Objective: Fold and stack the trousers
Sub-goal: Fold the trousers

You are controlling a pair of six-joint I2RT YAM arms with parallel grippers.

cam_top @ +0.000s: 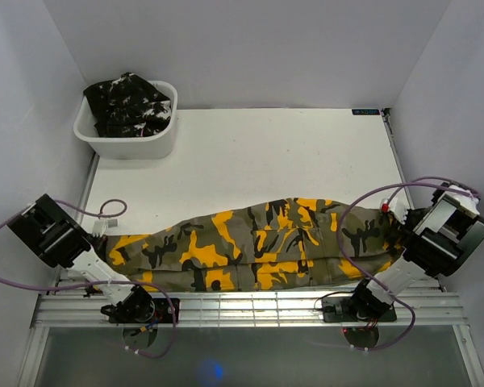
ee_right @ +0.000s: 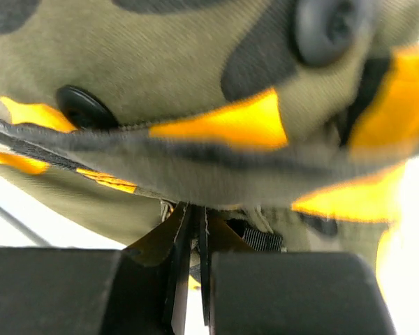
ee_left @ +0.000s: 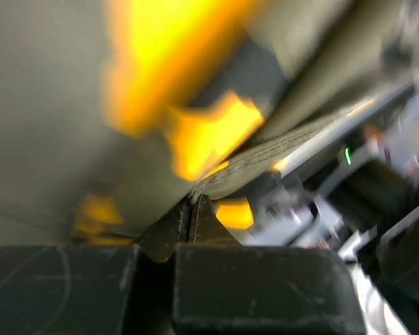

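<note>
The olive-grey trousers (cam_top: 258, 246) with orange-yellow and black patches lie stretched left to right along the near part of the table. My left gripper (cam_top: 104, 232) is at their left end, shut on the hem edge (ee_left: 227, 171); its fingertips (ee_left: 199, 209) meet on the cloth. At the right end my right gripper (cam_top: 396, 216) is shut on the waistband (ee_right: 195, 164), with black buttons (ee_right: 84, 106) just above the jaws. The black trousers (cam_top: 129, 103) with white flecks sit bunched in the white tub (cam_top: 133, 145) at the back left.
A metal rail frame (cam_top: 250, 306) runs along the near table edge under both arm bases. Purple cables (cam_top: 387, 193) loop off each arm. White walls close in the table on the left, back and right.
</note>
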